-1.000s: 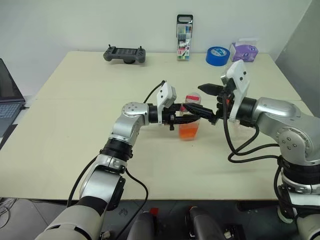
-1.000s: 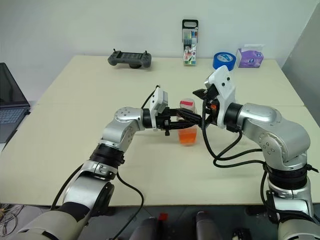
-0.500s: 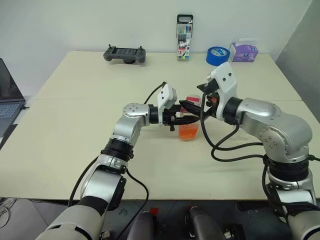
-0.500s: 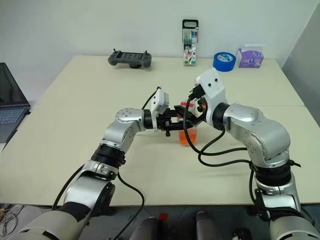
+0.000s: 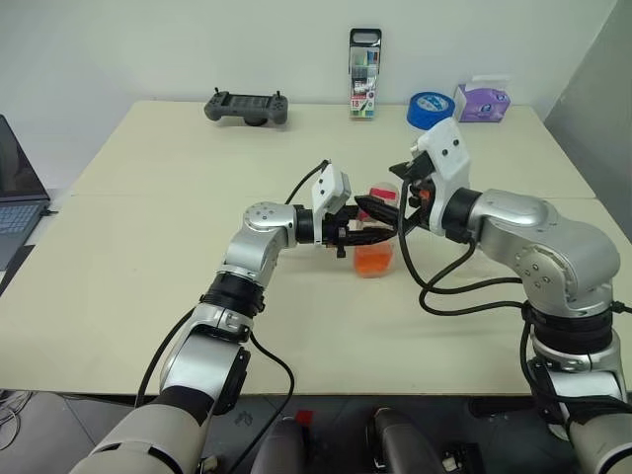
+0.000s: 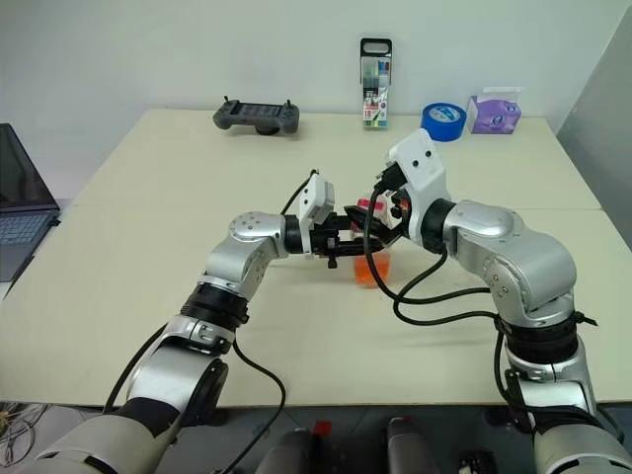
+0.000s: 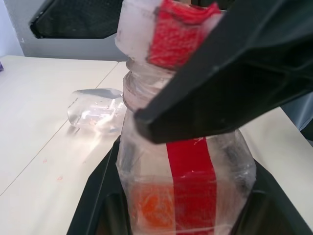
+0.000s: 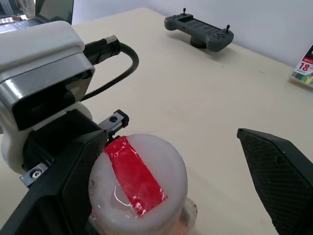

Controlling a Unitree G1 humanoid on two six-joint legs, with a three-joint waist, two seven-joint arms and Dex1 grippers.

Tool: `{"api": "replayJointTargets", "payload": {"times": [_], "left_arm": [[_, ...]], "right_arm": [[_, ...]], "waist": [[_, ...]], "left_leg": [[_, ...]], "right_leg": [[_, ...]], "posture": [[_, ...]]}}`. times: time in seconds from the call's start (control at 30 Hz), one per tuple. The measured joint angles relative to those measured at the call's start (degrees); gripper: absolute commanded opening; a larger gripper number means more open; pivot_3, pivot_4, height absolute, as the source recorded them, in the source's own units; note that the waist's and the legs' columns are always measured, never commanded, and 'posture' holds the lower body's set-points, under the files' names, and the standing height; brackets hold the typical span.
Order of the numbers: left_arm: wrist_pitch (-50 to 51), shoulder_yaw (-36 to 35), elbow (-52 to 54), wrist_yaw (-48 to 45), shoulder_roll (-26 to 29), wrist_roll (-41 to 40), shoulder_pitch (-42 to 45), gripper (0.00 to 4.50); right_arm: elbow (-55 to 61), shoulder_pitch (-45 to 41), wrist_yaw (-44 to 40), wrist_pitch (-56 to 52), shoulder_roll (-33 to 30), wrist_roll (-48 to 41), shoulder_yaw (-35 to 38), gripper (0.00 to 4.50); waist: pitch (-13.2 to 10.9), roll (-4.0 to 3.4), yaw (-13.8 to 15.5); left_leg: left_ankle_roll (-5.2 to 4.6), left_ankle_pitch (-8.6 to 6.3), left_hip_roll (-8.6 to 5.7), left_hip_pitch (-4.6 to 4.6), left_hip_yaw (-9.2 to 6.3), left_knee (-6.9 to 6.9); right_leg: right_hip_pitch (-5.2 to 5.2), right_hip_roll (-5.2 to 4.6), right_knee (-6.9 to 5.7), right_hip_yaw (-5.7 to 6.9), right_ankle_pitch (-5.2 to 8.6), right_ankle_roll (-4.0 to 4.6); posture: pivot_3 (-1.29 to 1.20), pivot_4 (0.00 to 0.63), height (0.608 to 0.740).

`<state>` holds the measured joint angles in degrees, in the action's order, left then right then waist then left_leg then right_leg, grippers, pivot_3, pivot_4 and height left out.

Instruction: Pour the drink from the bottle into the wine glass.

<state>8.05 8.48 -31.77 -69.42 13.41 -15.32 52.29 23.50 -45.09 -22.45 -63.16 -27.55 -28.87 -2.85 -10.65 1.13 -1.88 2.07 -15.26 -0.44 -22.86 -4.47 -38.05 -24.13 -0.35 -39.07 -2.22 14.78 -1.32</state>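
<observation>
Bottle (image 5: 375, 242): left gripper (image 5: 380, 225) jaws clamping its body, steadying it upright; right gripper (image 8: 161, 196) jaws gaping wide around the cap (image 8: 138, 188), apparently for unscrewing.

1. The small clear plastic bottle with the red-and-white label strip (image 5: 375, 252) is largely covered in the head views by the left gripper (image 5: 380, 225) and the right gripper (image 6: 380, 212) meeting over it.
2. In the left wrist view a black finger (image 7: 234, 73) crosses the bottle's neck, and the bottle's base is cut off by the picture's edge.
3. The small clear stemmed wine glass (image 7: 95, 108) is blurred; its stem and foot cannot be made out.
4. The dark laptop (image 5: 15, 197) is cut off at the edge.
</observation>
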Motion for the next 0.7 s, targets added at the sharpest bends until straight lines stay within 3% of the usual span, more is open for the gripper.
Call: {"api": "replayJointTargets", "payload": {"times": [0.33, 0.43, 0.63, 0.7], "left_arm": [[-0.6, 0.0, 0.0, 0.0, 0.2, 0.0, 0.0, 1.76], [-0.8, 0.0, 0.0, 0.0, 0.2, 0.1, 0.0, 1.76], [-0.8, 0.0, -0.1, 0.1, 0.2, 0.2, 0.0, 1.76], [-0.8, 0.0, -0.1, 0.1, 0.2, 0.2, 0.0, 1.76]], "right_arm": [[2.6, 1.3, -1.4, -1.4, -0.7, -3.2, 1.7, 4.50], [2.6, 1.4, -1.2, -1.4, -0.4, -3.8, 1.7, 3.91], [2.7, 1.4, -1.2, -1.4, -0.1, -4.0, 1.6, 1.83], [2.7, 1.4, -1.2, -1.4, -0.1, -4.0, 1.6, 1.83]], "waist": [[0.0, 0.00, 0.0], [0.0, 0.00, 0.0], [0.0, 0.00, 0.0], [0.0, 0.00, 0.0]], "left_leg": [[0.00, 0.00, 0.00, 0.01, 0.00, 0.00], [0.00, 0.00, 0.00, 0.01, 0.00, 0.00], [0.00, 0.00, 0.00, 0.01, 0.00, 0.00], [0.00, 0.00, 0.00, 0.01, 0.00, 0.00]], "right_leg": [[0.00, 0.01, -0.01, -0.01, 0.00, 0.00], [0.00, 0.01, 0.00, -0.02, 0.00, 0.00], [0.00, 0.00, 0.00, -0.02, 0.00, 0.00], [0.00, 0.00, -0.01, -0.01, 0.00, 0.00]], "posture": [[0.00, 0.150, 0.740], [0.00, 0.150, 0.740], [0.00, 0.150, 0.740], [0.00, 0.150, 0.740]]}}
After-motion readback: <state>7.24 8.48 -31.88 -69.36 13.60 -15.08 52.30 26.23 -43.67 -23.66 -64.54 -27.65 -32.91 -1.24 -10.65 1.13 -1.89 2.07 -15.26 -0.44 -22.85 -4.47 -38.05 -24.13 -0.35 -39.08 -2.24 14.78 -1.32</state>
